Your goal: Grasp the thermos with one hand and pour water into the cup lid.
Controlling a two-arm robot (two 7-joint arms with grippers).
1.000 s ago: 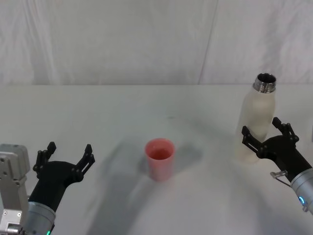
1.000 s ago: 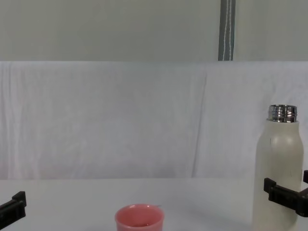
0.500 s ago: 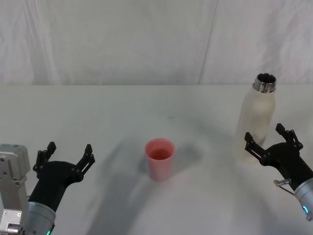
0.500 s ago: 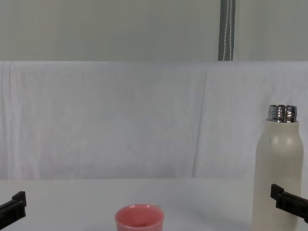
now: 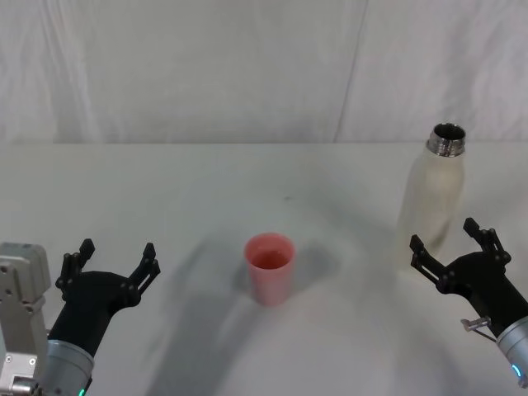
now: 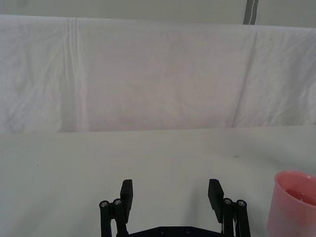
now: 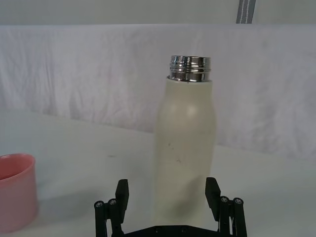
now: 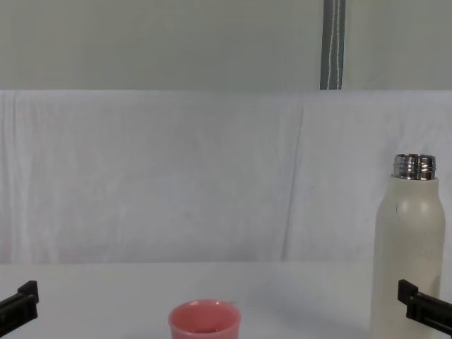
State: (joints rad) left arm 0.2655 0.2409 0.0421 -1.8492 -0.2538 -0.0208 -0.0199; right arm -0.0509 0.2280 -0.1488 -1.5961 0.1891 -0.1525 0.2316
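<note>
The thermos point(image 5: 433, 198) stands upright at the right of the table, cream-white with an open steel neck point(image 7: 190, 68); the chest view shows its side point(image 8: 412, 261). My right gripper point(image 5: 443, 237) is open just in front of its base, one finger on each side, not touching it point(image 7: 167, 195). The pink cup lid point(image 5: 270, 268) stands upright in the middle of the table point(image 8: 205, 325) point(image 7: 15, 190) point(image 6: 295, 202). At the near left my left gripper point(image 5: 117, 252) rests open and holds nothing point(image 6: 171, 192). The water is out of view.
A white cloth hangs as a backdrop point(image 5: 247, 66) behind the table. A grey pole point(image 8: 332, 42) rises behind the backdrop. Bare tabletop lies between the cup lid and the thermos.
The right gripper has drawn back toward me, from around the thermos's lower body to in front of it. The thermos, the cup lid and the left arm have not moved.
</note>
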